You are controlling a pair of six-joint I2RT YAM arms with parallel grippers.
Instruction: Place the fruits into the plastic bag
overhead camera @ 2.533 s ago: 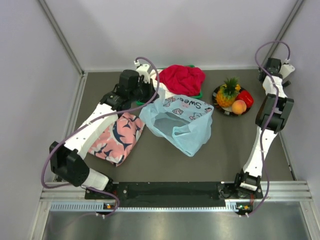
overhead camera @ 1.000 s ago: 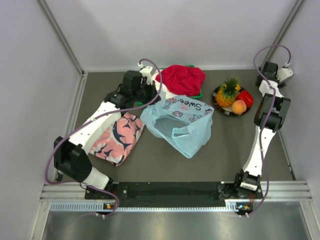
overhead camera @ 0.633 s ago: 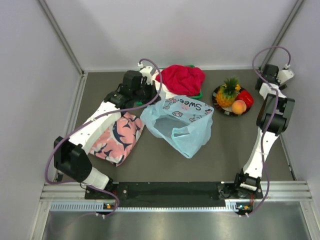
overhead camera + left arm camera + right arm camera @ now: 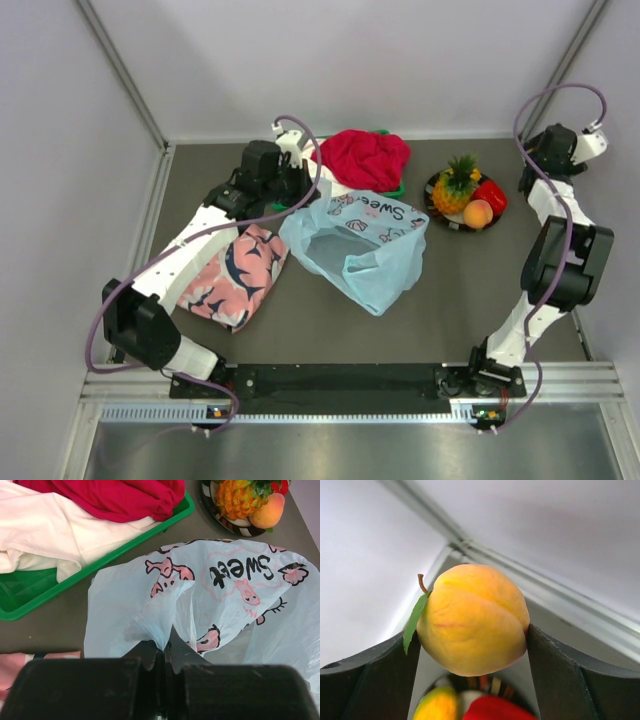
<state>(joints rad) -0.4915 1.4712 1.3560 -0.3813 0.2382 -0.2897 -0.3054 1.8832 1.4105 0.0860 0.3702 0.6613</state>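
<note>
My left gripper is shut on a gathered fold of the light-blue plastic bag, holding up its left rim. The bag lies open in the middle of the table. My right gripper is shut on a yellow-orange mango with a green leaf, raised above the plate near the back right corner. On the plate sit the pineapple, the peach and the red fruit. The red fruit shows blurred below the mango.
A green tray with red cloth and white cloth stands behind the bag. A pink cloth with shark print lies under my left arm. Walls close the back and both sides.
The right arm's elbow has swung outward and toward the near side, and its wrist has shifted toward the back right corner. The left arm and the bag have stayed put.
</note>
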